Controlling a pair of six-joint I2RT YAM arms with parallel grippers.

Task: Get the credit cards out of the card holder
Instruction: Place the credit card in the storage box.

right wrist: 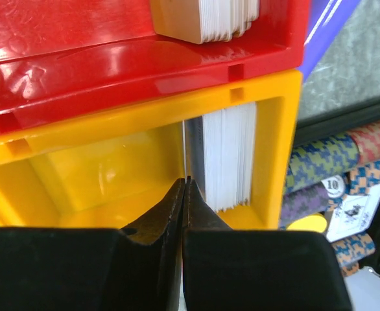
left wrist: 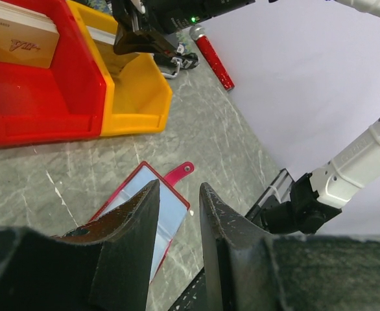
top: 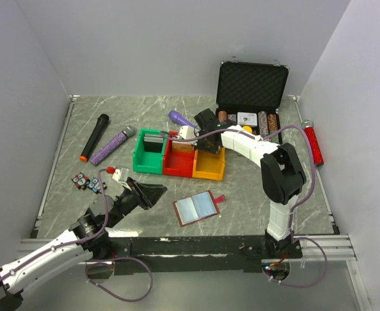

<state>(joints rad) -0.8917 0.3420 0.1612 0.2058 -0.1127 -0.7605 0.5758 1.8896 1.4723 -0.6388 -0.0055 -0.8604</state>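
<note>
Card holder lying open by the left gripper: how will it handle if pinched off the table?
Probably floppy: the card holder is thin and lies opened flat, so it may fold when lifted by one edge. Likely light: a push would probably slide it on the table. Its snap tab sticks out, a possible pinch point.

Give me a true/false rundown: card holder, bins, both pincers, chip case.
1. The dark-red folding card holder lies open on the grey marbled table. True.
2. The right pincer is wide open. False: its jaws are shut, at the yellow plastic bin.
3. The left pincer grips the card holder. False: its jaws are apart, empty and short of it.
4. A stack of white cards stands in the yellow bin. True.
5. The black poker chip case is closed. False: its lid stands up.
</note>
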